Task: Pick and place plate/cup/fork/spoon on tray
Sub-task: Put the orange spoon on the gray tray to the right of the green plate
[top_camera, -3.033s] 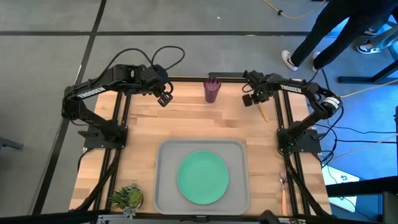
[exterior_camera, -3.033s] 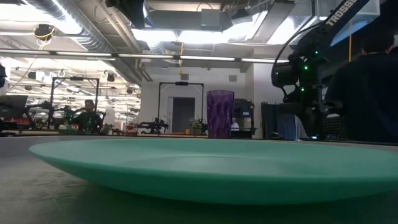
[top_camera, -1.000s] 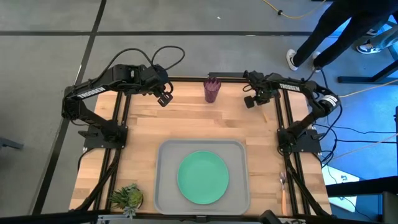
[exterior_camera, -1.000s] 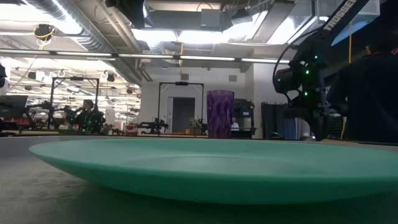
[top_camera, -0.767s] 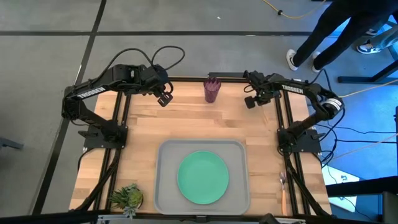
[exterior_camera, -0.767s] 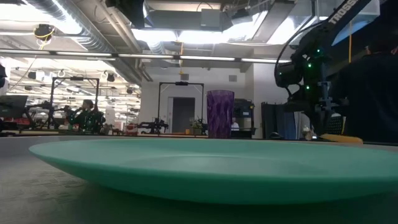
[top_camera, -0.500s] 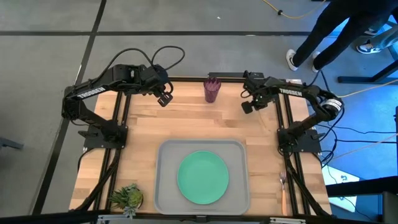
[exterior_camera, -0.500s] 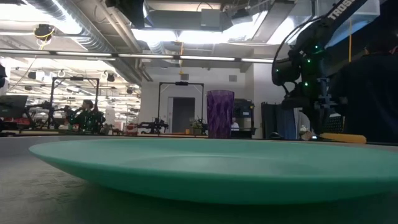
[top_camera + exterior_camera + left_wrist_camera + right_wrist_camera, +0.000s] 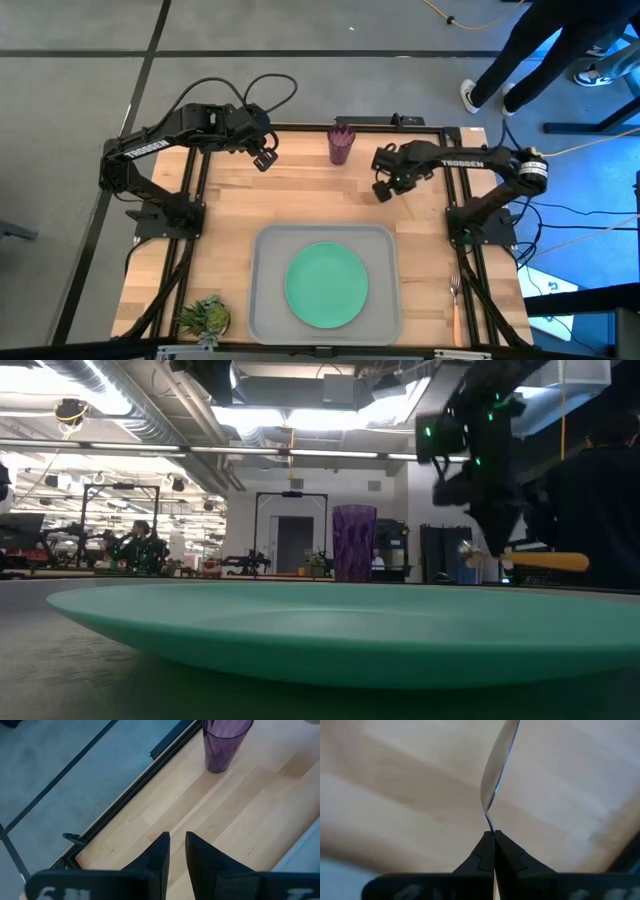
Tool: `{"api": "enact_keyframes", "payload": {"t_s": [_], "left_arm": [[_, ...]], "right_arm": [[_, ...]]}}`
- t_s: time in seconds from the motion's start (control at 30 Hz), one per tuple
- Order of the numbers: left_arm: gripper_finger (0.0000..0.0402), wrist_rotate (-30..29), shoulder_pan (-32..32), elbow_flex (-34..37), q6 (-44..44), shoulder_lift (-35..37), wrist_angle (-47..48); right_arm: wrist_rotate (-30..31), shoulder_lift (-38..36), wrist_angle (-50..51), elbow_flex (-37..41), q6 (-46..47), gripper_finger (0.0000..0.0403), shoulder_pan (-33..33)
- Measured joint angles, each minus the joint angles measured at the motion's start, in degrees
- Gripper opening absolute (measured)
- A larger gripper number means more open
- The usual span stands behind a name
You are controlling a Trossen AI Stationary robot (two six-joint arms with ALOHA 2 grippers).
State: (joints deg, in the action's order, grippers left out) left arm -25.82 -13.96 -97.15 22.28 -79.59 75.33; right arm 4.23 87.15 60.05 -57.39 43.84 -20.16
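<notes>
Right gripper [image 9: 383, 190]: pinched tight on the spoon [image 9: 497, 775], fingers meeting on the thin neck just behind the silver bowl in the right wrist view. Hangs over bare wood of the table [image 9: 300, 200], toward the far right, between the cup [image 9: 341, 145] and the far right corner of the tray [image 9: 262, 300], touching neither. From the low view, same gripper [image 9: 500, 545] dropping in from above with the spoon [image 9: 545, 561] held about level, orange-tan handle sticking out to one side, bowl to the other; cannot tell from here whether quite clear of the wood. Left gripper [image 9: 264, 160]: waiting over the far left part of the table, near the cup but apart from it, fingers [image 9: 161, 852] a narrow slit apart, grasping nothing, wood showing between them. Cup [image 9: 222, 742] upright near the middle of the far edge, purple and see-through, also standing behind the plate in the low view [image 9: 354, 543]. Plate [image 9: 326, 285], green, lying flat inside the tray at the near middle of the table. Fork [image 9: 457, 300] on the near right edge, beside the tray and well apart from it, tines pointing away. Small green plant [image 9: 205, 318] at the near left corner. Beyond the table at far right, a person [image 9: 560, 40] in dark clothes.
</notes>
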Motion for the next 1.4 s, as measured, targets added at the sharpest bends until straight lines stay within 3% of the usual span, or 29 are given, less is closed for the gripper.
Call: {"api": "enact_keyframes", "payload": {"t_s": [0.43, 0.67, 0.8, 1.1, 1.2, 1.4], "left_arm": [[0.0053, 1.38, -0.02, 0.01, -4.15, 0.0, 0.02], [0.0053, 12.74, -0.02, -0.01, -6.75, 0.0, 0.02], [0.0053, 19.29, 0.54, 0.01, -12.38, 0.0, 0.02], [0.0053, 41.72, 3.39, 0.01, -28.9, 0.02, -3.71], [0.0053, 44.1, 4.62, 0.01, -31.17, 0.02, -4.47], [0.0053, 43.34, 6.12, 0.01, -32.02, 0.02, -4.37]], "right_arm": [[0.13, -0.04, 2.7, -7.2, 22.17, 0.0, 19.6], [0.15, -0.04, 3.35, -8.84, 29.65, 0.0, 28.53], [0.05, -0.04, 2.31, -9.06, 36.01, 0.0, 33.84], [1.86, 1.39, -4.57, -9.06, 50.37, 0.0, 42.36], [1.48, 3.73, -6.35, -9.05, 53.29, 0.0, 43.8], [0.19, 10.37, -6.22, -12.19, 56.45, 0.0, 44.43]]}}
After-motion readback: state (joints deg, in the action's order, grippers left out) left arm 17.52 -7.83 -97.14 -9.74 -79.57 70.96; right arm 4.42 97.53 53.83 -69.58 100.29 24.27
